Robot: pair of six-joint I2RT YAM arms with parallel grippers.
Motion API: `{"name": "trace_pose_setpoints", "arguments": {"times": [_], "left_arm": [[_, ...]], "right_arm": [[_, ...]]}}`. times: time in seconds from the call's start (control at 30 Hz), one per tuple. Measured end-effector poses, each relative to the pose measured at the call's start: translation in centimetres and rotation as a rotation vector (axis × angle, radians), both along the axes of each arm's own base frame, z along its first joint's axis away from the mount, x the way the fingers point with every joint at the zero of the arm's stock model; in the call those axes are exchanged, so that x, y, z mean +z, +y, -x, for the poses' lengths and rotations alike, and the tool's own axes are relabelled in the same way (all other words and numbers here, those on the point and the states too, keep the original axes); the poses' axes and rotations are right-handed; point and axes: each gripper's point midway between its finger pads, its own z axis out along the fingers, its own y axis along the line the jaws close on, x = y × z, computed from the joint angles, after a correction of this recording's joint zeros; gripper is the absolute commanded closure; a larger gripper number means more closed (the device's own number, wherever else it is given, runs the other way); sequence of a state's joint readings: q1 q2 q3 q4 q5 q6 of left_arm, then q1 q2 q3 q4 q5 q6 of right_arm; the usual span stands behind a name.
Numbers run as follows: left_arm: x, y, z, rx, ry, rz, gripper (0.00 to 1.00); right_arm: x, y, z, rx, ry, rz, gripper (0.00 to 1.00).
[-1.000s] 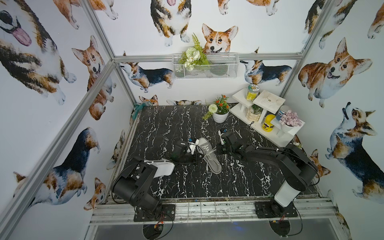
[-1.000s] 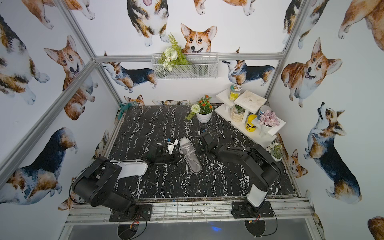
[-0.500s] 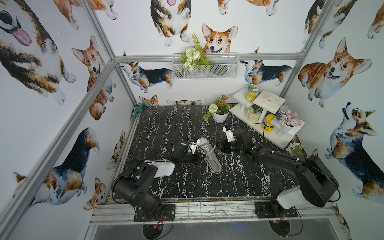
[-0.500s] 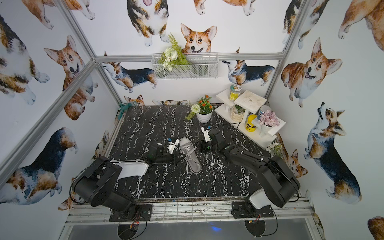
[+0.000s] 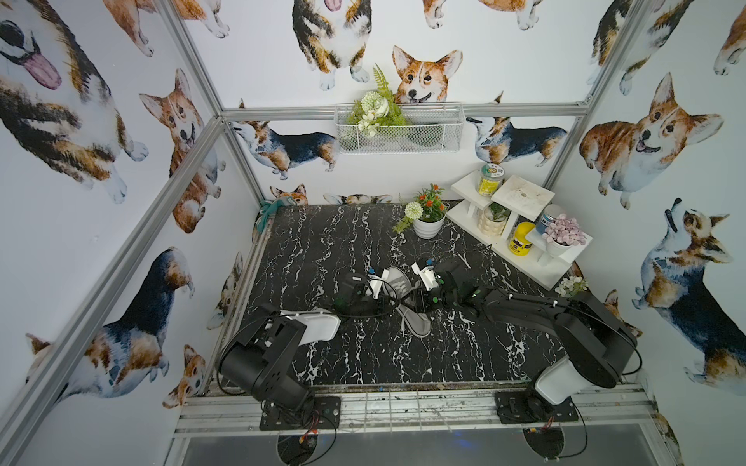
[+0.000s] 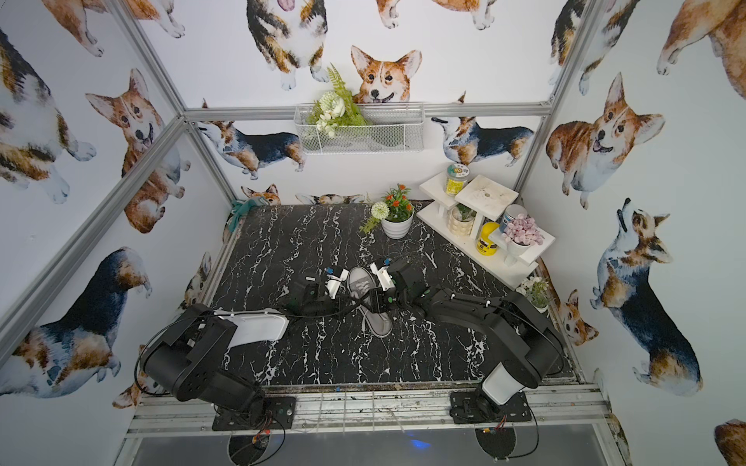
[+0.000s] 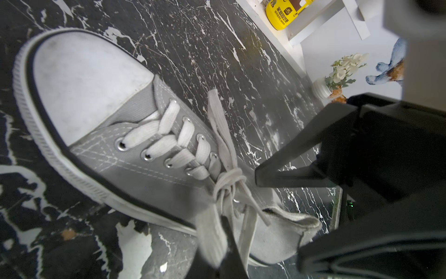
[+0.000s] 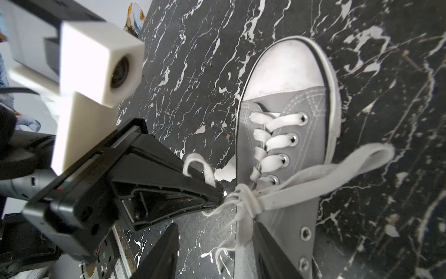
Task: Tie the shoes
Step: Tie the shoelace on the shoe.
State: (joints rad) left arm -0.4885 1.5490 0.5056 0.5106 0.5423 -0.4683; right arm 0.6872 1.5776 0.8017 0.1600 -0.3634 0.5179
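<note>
While the left gripper [image 8: 218, 195] is clamping one lace loop [image 8: 200, 166] beside the knot [image 8: 243, 195], a lone tug may be risking a lopsided, slipping bow, since the opposite loop [image 8: 376, 149] is lying free. The sneaker [image 5: 418, 322] is resting mid-table [image 5: 363, 363] between both low-reaching arms. The right gripper [image 8: 217, 229] is hovering over the lace tails, jaws apart and empty.

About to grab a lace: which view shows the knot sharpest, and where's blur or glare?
Right wrist view: knot sharp, free lace loop smeared, white camera housing blown out. Left wrist view: knot clear, nearest lace strand out of focus. Both top views: shoe tiny, knot hard to make out.
</note>
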Motion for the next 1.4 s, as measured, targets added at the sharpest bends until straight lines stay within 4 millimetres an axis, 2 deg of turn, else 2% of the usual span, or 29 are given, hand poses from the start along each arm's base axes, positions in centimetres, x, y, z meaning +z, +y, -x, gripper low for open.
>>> {"name": "trace_pose_setpoints", "arguments": {"times": [0.17,0.37,0.53,0.97,1.4], "left_arm": [[0.1,0.0,0.0,-0.001,-0.001,0.001,1.00],[0.1,-0.1,0.0,-0.003,-0.001,0.003,1.00],[0.1,-0.1,0.0,-0.005,-0.003,0.002,1.00],[0.1,-0.1,0.0,-0.005,-0.005,0.002,1.00],[0.1,-0.1,0.0,-0.005,-0.005,0.002,1.00]], "right_arm": [[-0.5,0.2,-0.6,-0.017,0.011,0.017,0.54],[-1.1,0.0,-0.8,-0.036,0.021,0.053,0.67],[-1.5,-0.2,-0.7,-0.041,0.031,0.067,0.72],[-1.2,-0.5,-0.8,-0.049,0.023,0.071,0.96],[-1.0,-1.2,0.3,-0.037,0.033,0.084,0.94]]}}
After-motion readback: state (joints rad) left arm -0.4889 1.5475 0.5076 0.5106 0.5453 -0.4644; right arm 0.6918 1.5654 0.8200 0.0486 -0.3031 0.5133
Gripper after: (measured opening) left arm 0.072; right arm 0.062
